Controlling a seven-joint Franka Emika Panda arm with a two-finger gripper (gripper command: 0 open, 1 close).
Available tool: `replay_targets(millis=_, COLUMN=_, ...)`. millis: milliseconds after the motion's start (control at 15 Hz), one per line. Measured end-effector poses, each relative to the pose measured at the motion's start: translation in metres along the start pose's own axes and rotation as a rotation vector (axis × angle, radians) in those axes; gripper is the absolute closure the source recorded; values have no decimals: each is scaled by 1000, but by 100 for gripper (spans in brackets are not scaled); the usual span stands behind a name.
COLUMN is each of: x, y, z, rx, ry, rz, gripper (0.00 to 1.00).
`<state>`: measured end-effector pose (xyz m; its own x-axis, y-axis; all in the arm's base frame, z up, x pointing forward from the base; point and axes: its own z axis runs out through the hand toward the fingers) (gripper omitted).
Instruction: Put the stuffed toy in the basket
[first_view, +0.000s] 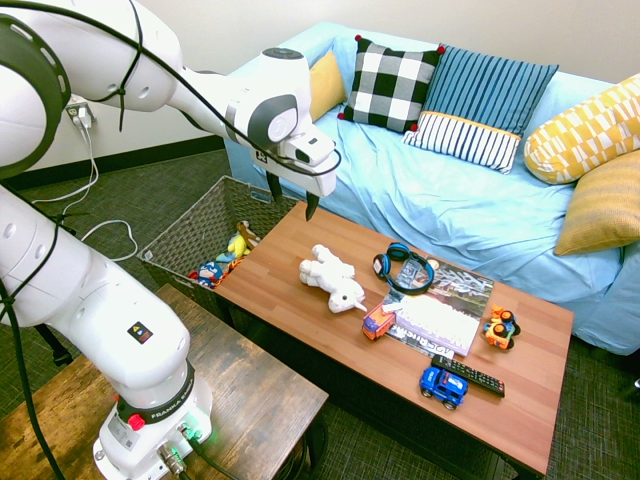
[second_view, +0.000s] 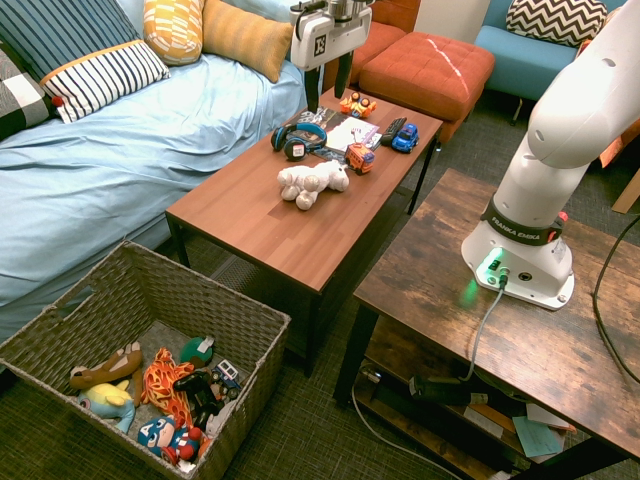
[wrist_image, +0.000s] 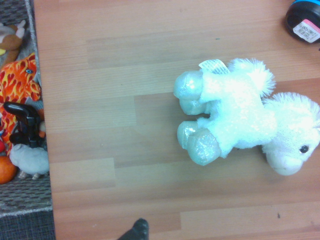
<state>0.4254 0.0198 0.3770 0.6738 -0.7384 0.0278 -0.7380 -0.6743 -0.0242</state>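
on the wooden bench (first_view: 300, 250), near its middle: the stuffed toy (first_view: 332, 277), white plush, four-legged, lying on its side; the wrist view shows shiny pale foot pads, a dark eye and a snout (wrist_image: 285, 162). it lies clear of the other bench items.

above the bench: the gripper (first_view: 292, 195), pointing down, hanging over the bench end nearest the basket, well above the surface and touching nothing. its two dark fingers (first_view: 311, 207) stand apart, released, with nothing between them. in the second exterior view the gripper (second_view: 334, 72) appears high over the far part of the bench.

on the floor, just beside the bench's short end: the basket (first_view: 190, 235), large, rectangular, woven-looking grey-brown with sloped sides, open at the top. contents, seen in the second exterior view: a yellow plush (second_view: 108, 398), a brown plush (second_view: 105, 367), an orange flame-patterned item (second_view: 160, 385), a red-and-blue figure (second_view: 168, 438), and a few other small toys. the white toy is not among them.

also on the bench, beyond the toy from the basket: blue headphones (first_view: 403, 268); a magazine (first_view: 440, 305) with a white keyboard-like item (first_view: 432, 322) on it; an orange toy truck (first_view: 378, 322) just beside the magazine; a blue toy car (first_view: 443, 386); a black remote (first_view: 468, 375); an orange toy vehicle (first_view: 500, 328).

behind the bench: a sofa (first_view: 440, 200) under a light blue cover, carrying a black-and-white checked cushion (first_view: 390, 85), a blue striped cushion (first_view: 485, 105) and yellow cushions (first_view: 585, 130).
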Motion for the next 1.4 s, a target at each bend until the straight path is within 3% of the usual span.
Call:
replay_targets(millis=333, x=5, y=-11, z=22, rx=3, ry=-1, rz=52, gripper=0)
replay_targets(millis=800, x=47, y=-26, z=127, rx=-75, ry=-41, rz=266, gripper=0)
replay_targets(millis=1400, x=65, y=-20, z=243, rx=-142, ry=-120, rz=390, gripper=0)
